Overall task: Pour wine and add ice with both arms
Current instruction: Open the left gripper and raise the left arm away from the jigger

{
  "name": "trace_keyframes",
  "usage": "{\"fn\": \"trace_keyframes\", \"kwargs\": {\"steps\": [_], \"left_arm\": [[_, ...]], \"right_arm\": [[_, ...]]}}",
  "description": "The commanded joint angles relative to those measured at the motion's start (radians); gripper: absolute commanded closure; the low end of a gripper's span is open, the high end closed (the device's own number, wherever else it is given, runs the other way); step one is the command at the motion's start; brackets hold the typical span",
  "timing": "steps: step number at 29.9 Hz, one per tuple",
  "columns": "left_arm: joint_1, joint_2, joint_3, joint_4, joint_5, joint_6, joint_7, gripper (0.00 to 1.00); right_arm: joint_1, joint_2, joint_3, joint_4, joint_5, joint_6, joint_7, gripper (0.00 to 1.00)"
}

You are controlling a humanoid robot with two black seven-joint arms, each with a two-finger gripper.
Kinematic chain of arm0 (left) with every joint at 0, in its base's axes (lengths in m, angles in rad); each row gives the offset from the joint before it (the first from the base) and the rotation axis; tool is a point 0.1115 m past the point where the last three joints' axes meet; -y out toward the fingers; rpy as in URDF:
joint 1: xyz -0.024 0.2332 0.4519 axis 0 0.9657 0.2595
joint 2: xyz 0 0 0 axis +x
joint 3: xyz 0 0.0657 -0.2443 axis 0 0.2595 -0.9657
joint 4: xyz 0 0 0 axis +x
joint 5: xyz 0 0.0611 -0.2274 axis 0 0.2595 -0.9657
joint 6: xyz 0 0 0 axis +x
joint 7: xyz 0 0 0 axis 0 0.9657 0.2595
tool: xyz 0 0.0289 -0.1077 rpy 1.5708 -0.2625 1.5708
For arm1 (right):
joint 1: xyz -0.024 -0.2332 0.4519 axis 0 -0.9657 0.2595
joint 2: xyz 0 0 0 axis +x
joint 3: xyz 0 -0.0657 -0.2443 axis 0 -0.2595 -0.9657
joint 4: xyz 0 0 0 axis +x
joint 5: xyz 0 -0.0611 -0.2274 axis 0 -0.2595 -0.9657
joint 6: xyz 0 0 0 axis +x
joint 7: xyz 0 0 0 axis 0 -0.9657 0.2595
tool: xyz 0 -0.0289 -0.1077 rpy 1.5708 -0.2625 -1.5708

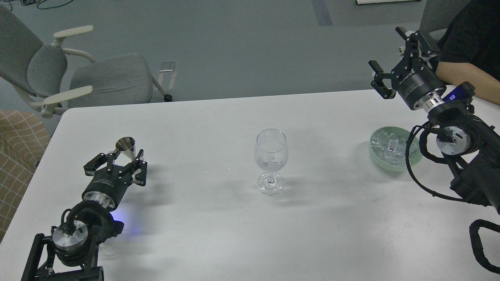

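On white table: clear stemmed glass [271, 160] | left pincer [117, 166] spread in front of steel conical jigger [126, 147] | right pincer [394, 58] spread

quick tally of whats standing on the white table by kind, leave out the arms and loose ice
clear stemmed wine glass: 1
steel cone-shaped jigger: 1
pale green bowl holding clear ice cubes: 1
total: 3

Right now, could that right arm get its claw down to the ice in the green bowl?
Probably yes. The right claw hangs open and empty above the table, beyond the green bowl. The ice lies uncovered. Only the arm's own cable loops over the bowl's right edge, so it would have to swing back.
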Motion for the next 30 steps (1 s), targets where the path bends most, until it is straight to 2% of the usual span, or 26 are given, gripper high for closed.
{"fn": "trace_keyframes", "kwargs": {"steps": [1, 2, 3, 12, 18, 21, 24, 27, 30], "left_arm": [[-0.002, 0.000, 0.000, 0.000, 0.002, 0.000, 0.004, 0.16], [0.000, 0.000, 0.000, 0.000, 0.002, 0.000, 0.008, 0.07], [0.000, 0.000, 0.002, 0.000, 0.004, -0.001, 0.010, 0.04], [0.014, 0.021, 0.004, 0.000, 0.005, -0.009, 0.021, 0.02], [0.081, 0.055, -0.009, -0.006, 0.002, -0.055, 0.071, 0.02], [0.139, 0.100, -0.010, -0.014, -0.002, -0.108, 0.094, 0.02], [0.179, 0.144, -0.013, -0.014, -0.005, -0.190, 0.096, 0.02], [0.192, 0.218, -0.026, -0.011, 0.002, -0.337, 0.076, 0.02], [0.176, 0.265, -0.052, -0.002, 0.015, -0.388, 0.050, 0.02]], "right_arm": [[-0.001, 0.000, 0.000, -0.001, 0.000, 0.000, 0.000, 0.00], [-0.001, 0.000, 0.000, -0.001, 0.000, 0.000, 0.000, 0.00], [-0.001, 0.000, 0.000, 0.000, 0.000, 0.000, 0.000, 0.00], [-0.003, 0.002, 0.000, 0.000, 0.000, 0.000, 0.000, 0.00], [-0.003, -0.002, 0.000, 0.000, 0.002, 0.000, 0.000, 0.00], [-0.007, -0.002, 0.000, 0.000, 0.002, 0.000, 0.000, 0.00], [-0.007, -0.003, 0.000, 0.000, 0.002, 0.000, 0.000, 0.00], [-0.006, -0.009, 0.000, 0.002, 0.002, 0.000, 0.000, 0.00], [-0.003, -0.009, 0.000, 0.005, 0.002, 0.000, 0.000, 0.00]]}}
